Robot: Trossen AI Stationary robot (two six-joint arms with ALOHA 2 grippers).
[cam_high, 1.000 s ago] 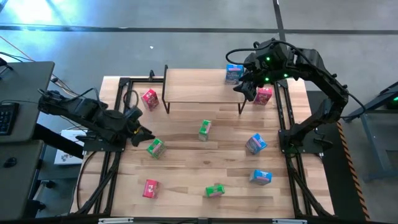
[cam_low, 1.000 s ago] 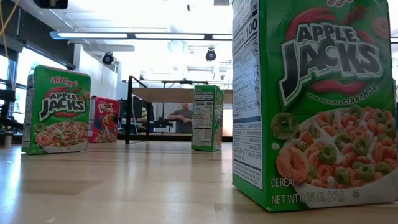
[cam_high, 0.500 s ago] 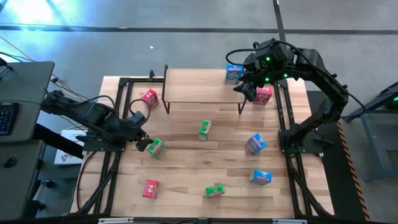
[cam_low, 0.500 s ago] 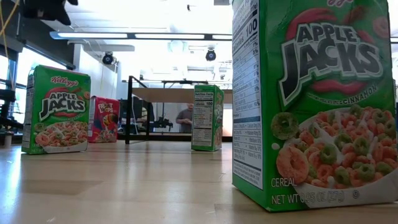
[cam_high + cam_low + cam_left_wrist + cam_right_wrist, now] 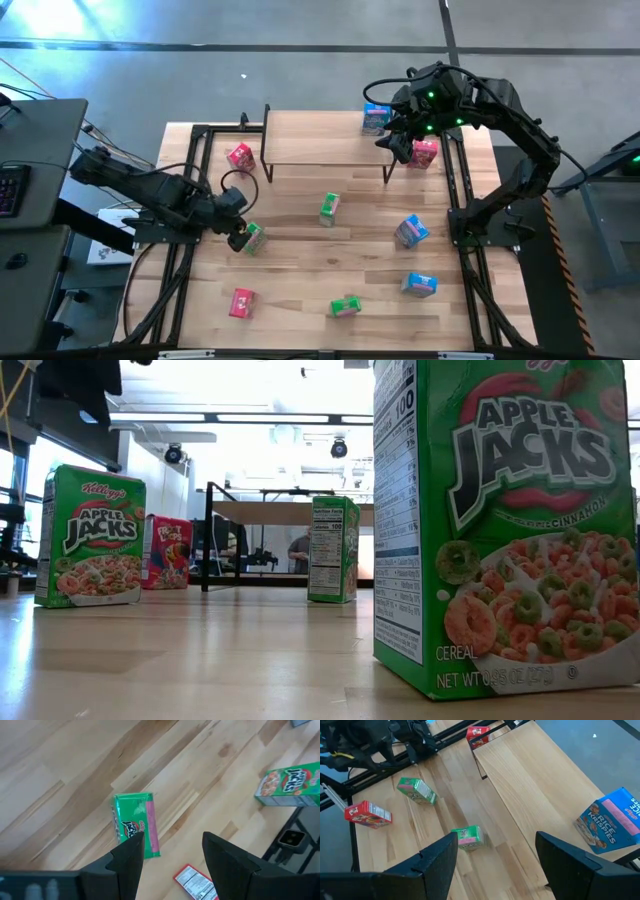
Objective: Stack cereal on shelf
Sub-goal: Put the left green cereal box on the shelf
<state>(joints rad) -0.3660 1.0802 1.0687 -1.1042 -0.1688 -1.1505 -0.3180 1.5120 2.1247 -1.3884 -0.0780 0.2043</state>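
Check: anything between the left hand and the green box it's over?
Nothing visible. The left hand is open at the green cereal box near the table's left edge, and the wrist view shows only bare wood between its fingers and that box.

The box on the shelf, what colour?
Blue, clearest in the right wrist view: the box on the shelf.
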